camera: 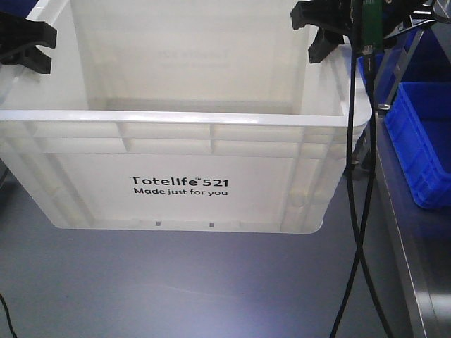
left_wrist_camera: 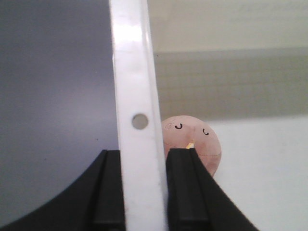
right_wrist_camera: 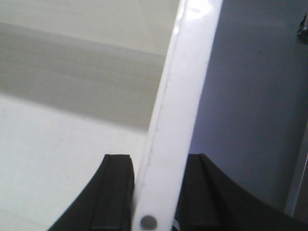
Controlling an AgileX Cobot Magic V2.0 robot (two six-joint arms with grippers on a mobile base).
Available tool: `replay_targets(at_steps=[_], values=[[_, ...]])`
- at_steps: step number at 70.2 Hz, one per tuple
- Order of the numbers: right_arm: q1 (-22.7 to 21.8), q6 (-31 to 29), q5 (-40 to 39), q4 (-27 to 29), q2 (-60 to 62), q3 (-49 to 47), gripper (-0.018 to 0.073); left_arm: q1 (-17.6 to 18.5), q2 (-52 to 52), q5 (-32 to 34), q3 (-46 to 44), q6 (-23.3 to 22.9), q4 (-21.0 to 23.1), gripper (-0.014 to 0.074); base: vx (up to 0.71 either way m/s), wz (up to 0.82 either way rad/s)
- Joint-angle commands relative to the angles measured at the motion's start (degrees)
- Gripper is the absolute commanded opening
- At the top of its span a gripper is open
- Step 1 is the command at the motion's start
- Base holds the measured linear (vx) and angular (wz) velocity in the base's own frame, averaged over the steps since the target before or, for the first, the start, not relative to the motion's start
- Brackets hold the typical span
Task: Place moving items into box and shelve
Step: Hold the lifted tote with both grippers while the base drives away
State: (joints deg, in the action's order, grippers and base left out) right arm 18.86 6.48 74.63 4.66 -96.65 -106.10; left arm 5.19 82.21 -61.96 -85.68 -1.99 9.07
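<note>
left claw (left_wrist_camera: pixel 143 155) and right claw (right_wrist_camera: pixel 157 159) each pinch the box (camera: pixel 176 144) rim.

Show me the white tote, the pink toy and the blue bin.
white tote (camera: pixel 176 186), front view, printed front wall.
pink toy (left_wrist_camera: pixel 202 137), left wrist view, its face.
blue bin (camera: pixel 423 148), front view, side wall.

Box (camera: pixel 176 176): white, translucent plastic tote, open-topped, sat upright and level. Near wall read "Totelife 521 / Made just for you" in black. The side rims were flat, each with a small round hole. Toy (left_wrist_camera: pixel 206 137) (pink, round, drawn-on face) lay on the box floor near the left wall.
</note>
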Motion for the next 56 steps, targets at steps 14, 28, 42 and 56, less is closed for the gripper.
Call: replay_targets(at_steps=[14,28,42,56], values=[[0.2,-2.3,-3.9,1.9,3.4,-2.7,-0.0012,0.3,-2.8,7.1,-2.8,0.3,2.2,-0.0026,0.38,-0.11],[0.2,-2.3,-3.9,1.9,3.4,-2.7,-0.0012,0.3,-2.8,7.1,-2.8,0.3,2.2,-0.0026,0.39,-0.11],[0.2,-2.3,-3.9,1.9,3.4,-2.7,-0.0012,0.3,-2.8,7.1,-2.8,0.3,2.2,-0.0026,0.4,-0.07],[0.2,-2.3,-3.9,1.9,3.4,-2.7,-0.0012,0.3,-2.8,7.1,-2.8,0.3,2.2,-0.0026,0.42,-0.06]])
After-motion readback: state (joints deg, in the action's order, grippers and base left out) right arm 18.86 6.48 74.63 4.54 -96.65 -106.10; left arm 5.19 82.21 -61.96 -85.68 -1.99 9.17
